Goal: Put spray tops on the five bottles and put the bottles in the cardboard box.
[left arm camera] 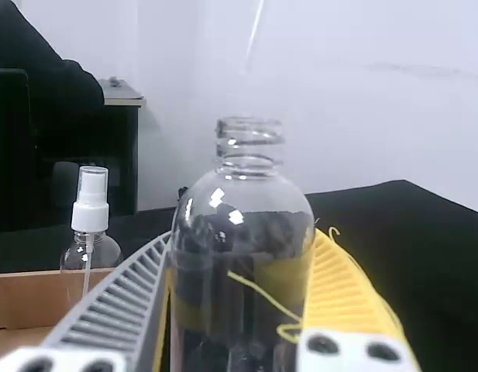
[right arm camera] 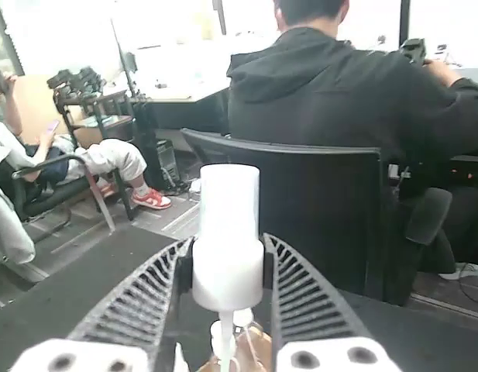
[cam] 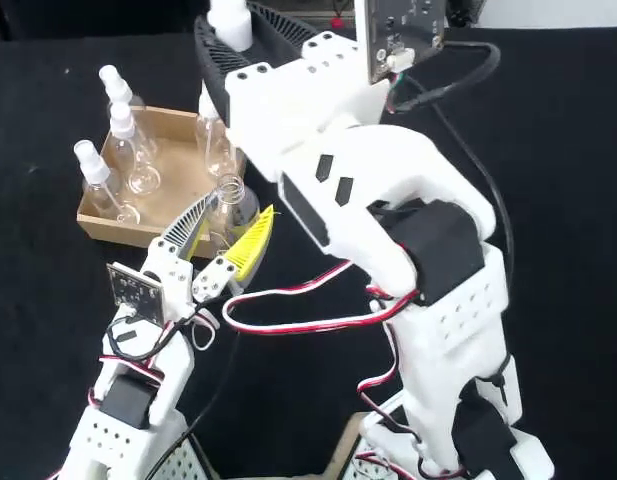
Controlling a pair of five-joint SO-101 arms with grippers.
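My left gripper (cam: 238,208) is shut on a clear bottle (cam: 231,195) with an open threaded neck, held upright just in front of the cardboard box (cam: 118,228). In the left wrist view the bottle (left arm camera: 242,225) stands between the grey and yellow fingers of that gripper (left arm camera: 242,256). My right gripper (cam: 233,35) is up behind the box, shut on a white spray top (cam: 230,22). In its wrist view the spray top (right arm camera: 227,232) sits upright in the gripper (right arm camera: 227,256), tube hanging down. Three capped bottles (cam: 121,130) stand in the box, and another (cam: 210,120) stands by its right wall.
A black cloth (cam: 548,150) covers the table. The right arm's white body (cam: 388,220) and its red and white cables (cam: 308,300) span the middle, close to the left gripper. The box wall (left arm camera: 22,298) and one capped bottle (left arm camera: 90,232) lie left of the held bottle.
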